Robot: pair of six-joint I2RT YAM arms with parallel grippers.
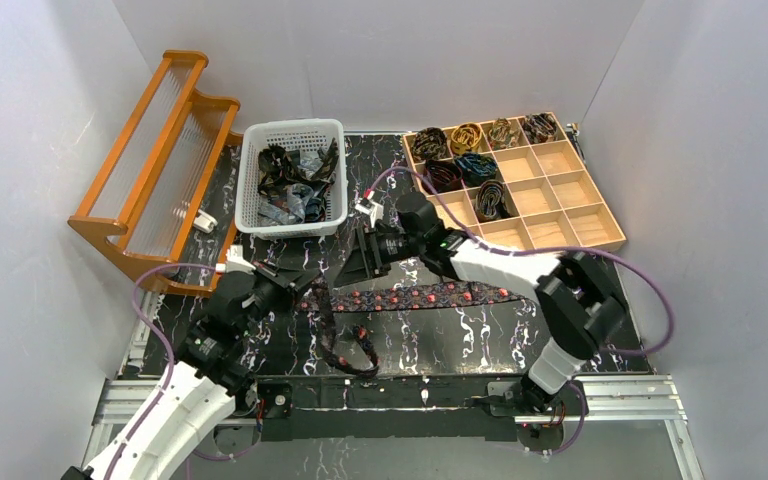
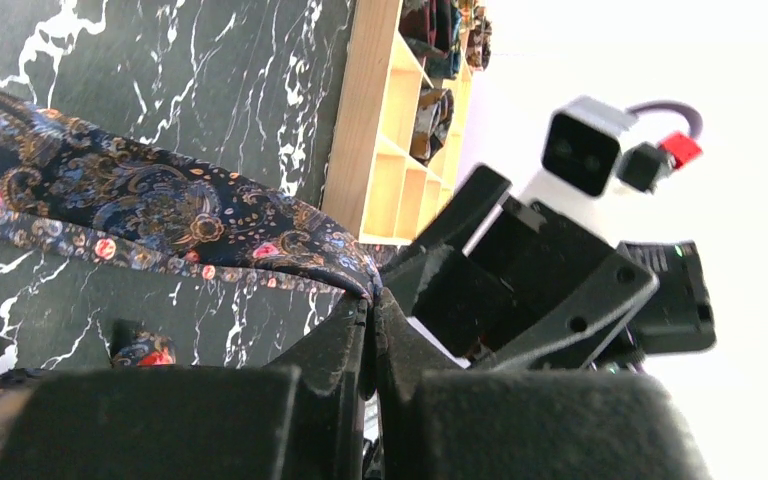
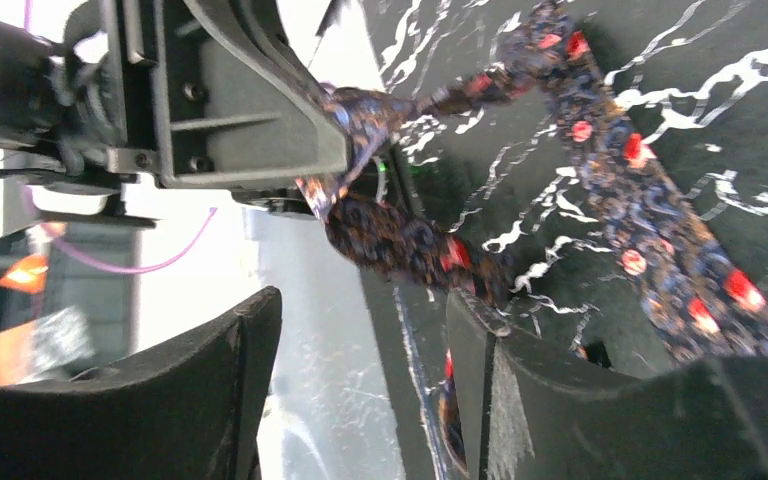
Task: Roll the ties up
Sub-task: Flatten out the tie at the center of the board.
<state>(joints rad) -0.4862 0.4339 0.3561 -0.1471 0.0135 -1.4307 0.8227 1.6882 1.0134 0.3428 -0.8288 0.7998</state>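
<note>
My left gripper [image 2: 370,303]: pressed together, pinching a fold of the red-dotted paisley tie [image 2: 160,210] | my right gripper [image 3: 360,320]: jaws spread, just beside that pinch | tie trails across the black marble table [image 1: 460,335].

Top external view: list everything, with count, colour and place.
Black white-veined marble tabletop: one, under everything.
Dark paisley fabric necktie with red-pink dots: one, stretched across the centre.
Light wooden compartment tray: one, back right.
Rolled fabric ties: seven, dark mixed colours, in the tray's back-left compartments.
White plastic lattice basket: one, back centre.
Loose dark ties: count unclear, in the basket.
Orange wooden rack: one, back left.
Left tool: one, black, shut on the dotted necktie.
Right tool: one, black, open, near the left tool.
</note>
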